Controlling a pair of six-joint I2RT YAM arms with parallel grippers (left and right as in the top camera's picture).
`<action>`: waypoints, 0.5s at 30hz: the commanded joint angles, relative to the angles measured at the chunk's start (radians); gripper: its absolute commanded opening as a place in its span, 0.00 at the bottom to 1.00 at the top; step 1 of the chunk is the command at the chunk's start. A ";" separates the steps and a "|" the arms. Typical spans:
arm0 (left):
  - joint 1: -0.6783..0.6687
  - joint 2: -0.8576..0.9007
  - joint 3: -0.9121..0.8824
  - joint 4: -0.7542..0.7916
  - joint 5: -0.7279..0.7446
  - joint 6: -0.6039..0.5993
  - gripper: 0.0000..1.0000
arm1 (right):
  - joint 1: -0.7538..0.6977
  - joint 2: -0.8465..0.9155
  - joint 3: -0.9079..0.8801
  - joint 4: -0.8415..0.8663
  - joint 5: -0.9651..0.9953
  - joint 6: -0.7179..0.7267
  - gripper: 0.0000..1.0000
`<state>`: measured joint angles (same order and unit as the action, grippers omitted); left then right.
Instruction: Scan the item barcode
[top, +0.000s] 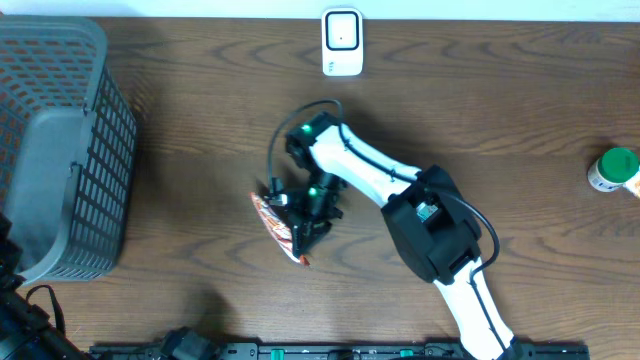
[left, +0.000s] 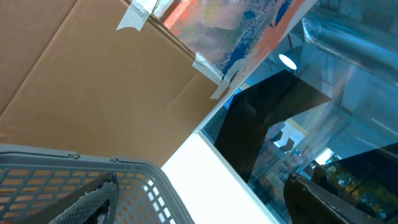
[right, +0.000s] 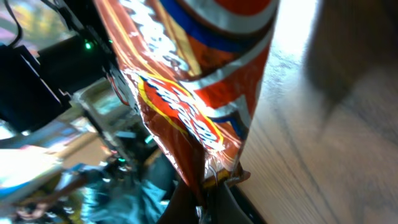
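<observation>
Right gripper (top: 306, 228) is pinched tight on one edge of the orange snack packet (right: 186, 93). The packet sits right at its fingertips, and I cannot tell whether it touches the table (top: 180, 270). The white scanner (top: 342, 42) is well beyond the gripper. Left gripper (left: 199, 199) is spread wide and holds nothing.

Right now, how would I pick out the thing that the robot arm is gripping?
Start at the wooden table, between the grey basket on the left and the green-capped bottle on the right. Near the middle, the right gripper is shut on a snack packet. It is the only crinkly, shiny orange-red thing there.
</observation>
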<state>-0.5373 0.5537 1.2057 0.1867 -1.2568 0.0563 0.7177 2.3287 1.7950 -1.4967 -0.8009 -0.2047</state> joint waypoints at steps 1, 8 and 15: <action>0.004 -0.009 -0.007 0.004 -0.012 0.013 0.85 | -0.026 -0.019 -0.096 0.031 -0.122 -0.039 0.01; 0.004 -0.009 -0.007 0.004 -0.012 0.013 0.85 | -0.040 -0.019 -0.183 0.090 -0.124 -0.035 0.01; 0.004 -0.009 -0.007 0.004 -0.012 0.013 0.85 | -0.040 -0.019 -0.189 0.123 -0.108 -0.014 0.01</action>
<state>-0.5373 0.5537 1.2057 0.1867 -1.2568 0.0563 0.6838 2.3287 1.6135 -1.3849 -0.8909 -0.2203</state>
